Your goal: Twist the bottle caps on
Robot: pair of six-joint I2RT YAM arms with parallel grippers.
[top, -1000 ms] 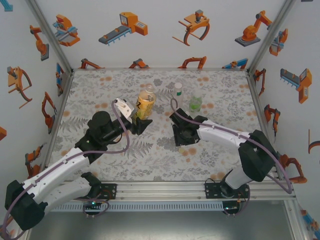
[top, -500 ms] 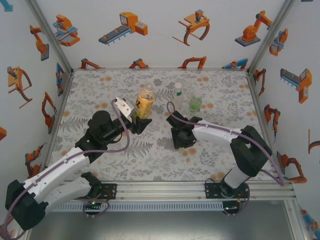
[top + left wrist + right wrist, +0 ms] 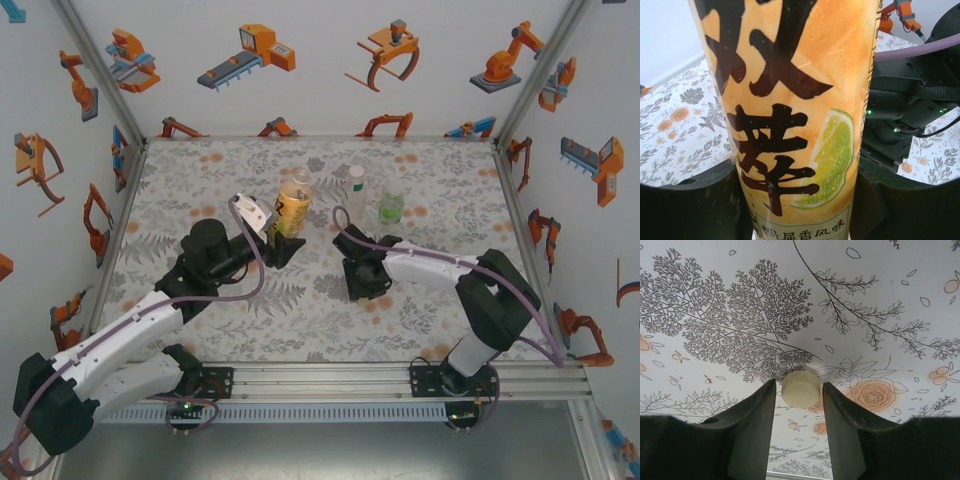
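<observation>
The taller bottle (image 3: 292, 205) with yellow-orange contents is held up in the air above the table, and my left gripper (image 3: 281, 243) is shut on its lower body. In the left wrist view its orange label (image 3: 790, 100) sits pressed between my left gripper (image 3: 797, 210) fingers. A pale yellow bottle cap (image 3: 801, 389) lies flat on the table between the tips of my right gripper (image 3: 799, 390), which is open with a thin gap on each side. From above, my right gripper (image 3: 362, 283) points down at the table and covers that cap.
A slim colourless bottle (image 3: 356, 190) with a white cap on top and a short green-tinted bottle (image 3: 391, 207) stand behind my right gripper. The floral tablecloth (image 3: 200, 190) lies bare to the left and front. Walls enclose the back and both sides.
My right arm has shifted slightly left and settled over the pale yellow cap, its jaws a little narrower. My left gripper keeps hold of the orange bottle, barely moved.
</observation>
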